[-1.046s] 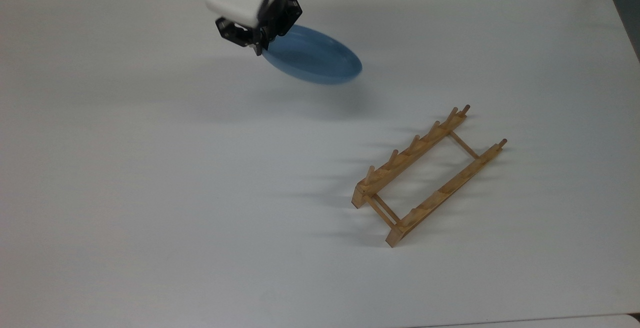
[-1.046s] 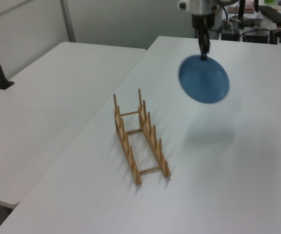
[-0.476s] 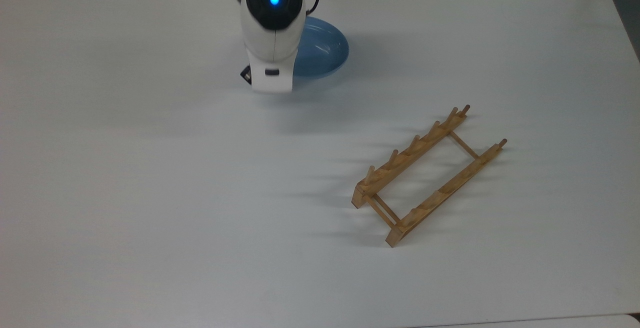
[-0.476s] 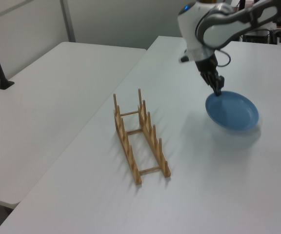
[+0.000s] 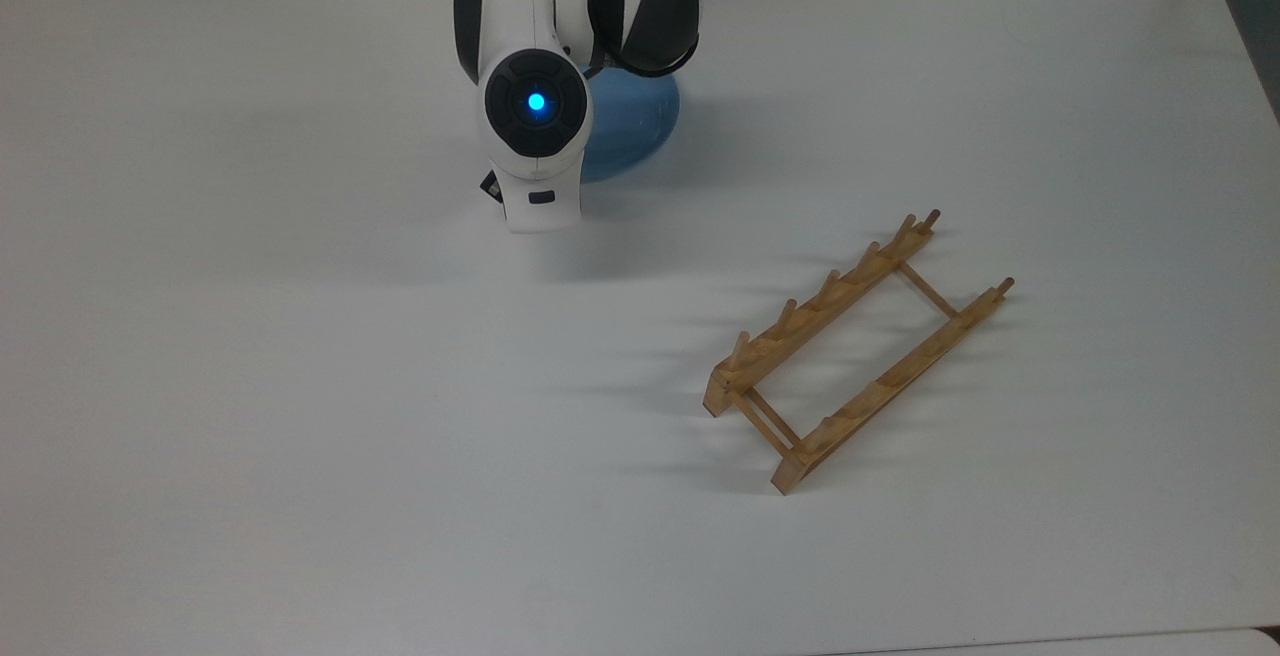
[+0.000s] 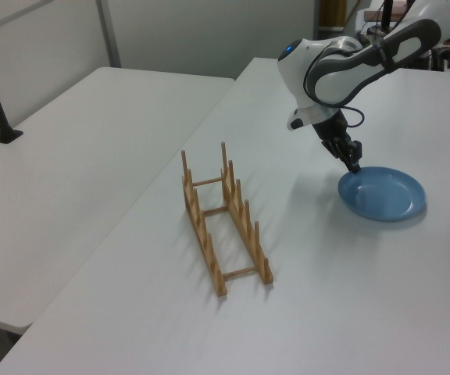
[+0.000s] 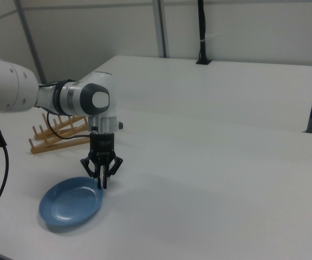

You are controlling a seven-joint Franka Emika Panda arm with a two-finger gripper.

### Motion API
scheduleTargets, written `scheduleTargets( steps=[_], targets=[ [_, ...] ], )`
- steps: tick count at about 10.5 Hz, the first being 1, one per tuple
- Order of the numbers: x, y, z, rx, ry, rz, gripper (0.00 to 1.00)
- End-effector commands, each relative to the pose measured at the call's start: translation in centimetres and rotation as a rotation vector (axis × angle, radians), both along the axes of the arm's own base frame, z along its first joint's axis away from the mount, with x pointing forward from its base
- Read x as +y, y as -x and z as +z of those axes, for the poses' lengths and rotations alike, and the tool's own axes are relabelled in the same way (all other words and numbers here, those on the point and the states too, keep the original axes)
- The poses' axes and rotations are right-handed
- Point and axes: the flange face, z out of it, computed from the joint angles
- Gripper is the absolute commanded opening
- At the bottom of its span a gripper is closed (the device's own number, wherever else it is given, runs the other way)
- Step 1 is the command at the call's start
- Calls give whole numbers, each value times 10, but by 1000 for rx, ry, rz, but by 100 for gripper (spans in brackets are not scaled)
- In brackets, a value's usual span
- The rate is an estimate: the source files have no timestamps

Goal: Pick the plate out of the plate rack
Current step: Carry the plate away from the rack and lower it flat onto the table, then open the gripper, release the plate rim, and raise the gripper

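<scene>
Fingers (image 7: 105, 181) of my gripper (image 7: 102, 183) are opening at the rim of the plate (image 7: 71, 207), which lies flat on the white table (image 7: 210, 189) in the right view. Seen from the left view, my gripper (image 6: 355, 166) meets the light-blue plate (image 6: 383, 194) at the edge facing the plate rack (image 6: 223, 221), which stands well apart on the table. From the top view, my arm (image 5: 535, 116) covers much of the plate (image 5: 630, 131), with the wooden rack (image 5: 855, 351) toward the top view's lower right.
</scene>
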Motion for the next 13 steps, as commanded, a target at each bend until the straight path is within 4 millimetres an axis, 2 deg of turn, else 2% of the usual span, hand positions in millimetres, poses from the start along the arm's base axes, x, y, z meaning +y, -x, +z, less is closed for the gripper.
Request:
scheduleTargets(
  steps=[1, 2, 3, 6, 9, 11, 13],
  targets=[
    [2, -8, 19, -63, 75, -142, 78],
    [-1, -11, 35, -97, 93, -191, 100],
    [-1, -11, 58, -144, 112, -240, 100],
    [-3, -11, 155, -340, 153, -455, 100],
    [-3, 12, 234, -488, 181, -722, 100],
    [1, 27, 269, -548, 190, -878, 100],
    [-1, 36, 283, -569, 197, -967, 100]
  ],
)
